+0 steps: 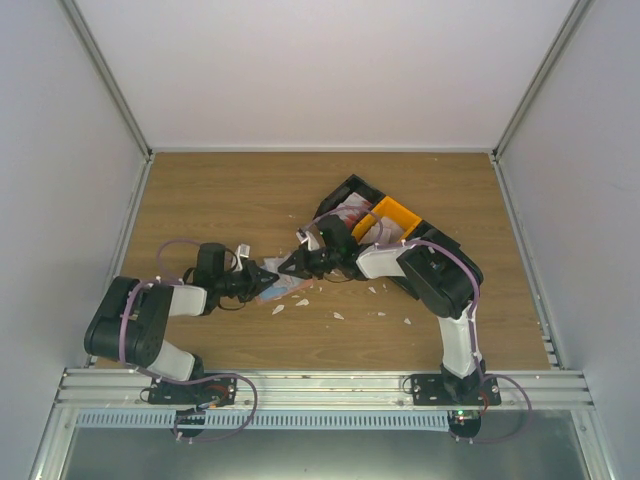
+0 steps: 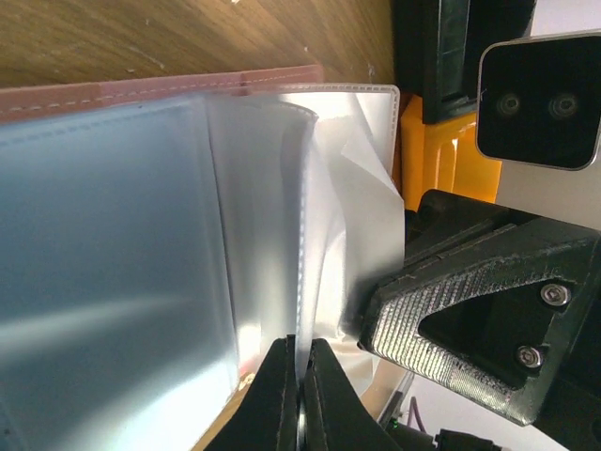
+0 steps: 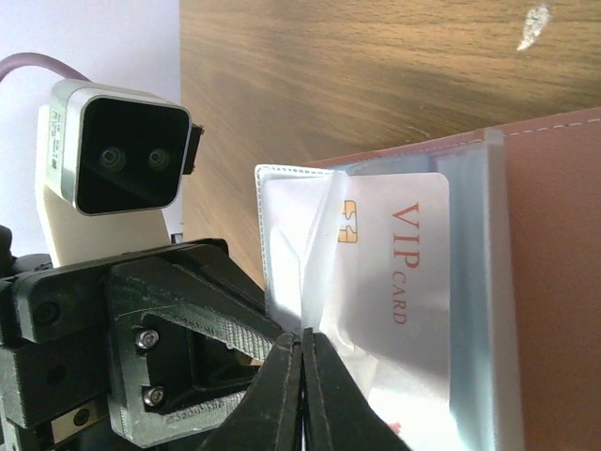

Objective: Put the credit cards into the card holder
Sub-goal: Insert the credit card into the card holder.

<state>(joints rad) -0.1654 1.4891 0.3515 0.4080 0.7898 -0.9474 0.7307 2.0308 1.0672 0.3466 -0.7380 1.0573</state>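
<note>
The salmon-pink card holder (image 1: 272, 290) lies open between my two grippers, its clear bluish pocket leaves fanned up. My left gripper (image 2: 300, 365) is shut on the edge of one clear leaf; the pink cover (image 2: 141, 94) shows along the top. My right gripper (image 3: 302, 340) is shut on another clear leaf just beside it. A white credit card (image 3: 394, 272) with red "VIP CARD" lettering and a gold chip lies flat among the leaves, right of my right fingertips. In the top view both grippers (image 1: 268, 272) (image 1: 288, 267) meet tip to tip over the holder.
A black bin (image 1: 345, 192) holding reddish-white cards (image 1: 355, 213) and an orange bin (image 1: 395, 218) stand just behind the right arm. Small white scraps (image 1: 338, 316) lie on the wood in front. White walls enclose the table on three sides.
</note>
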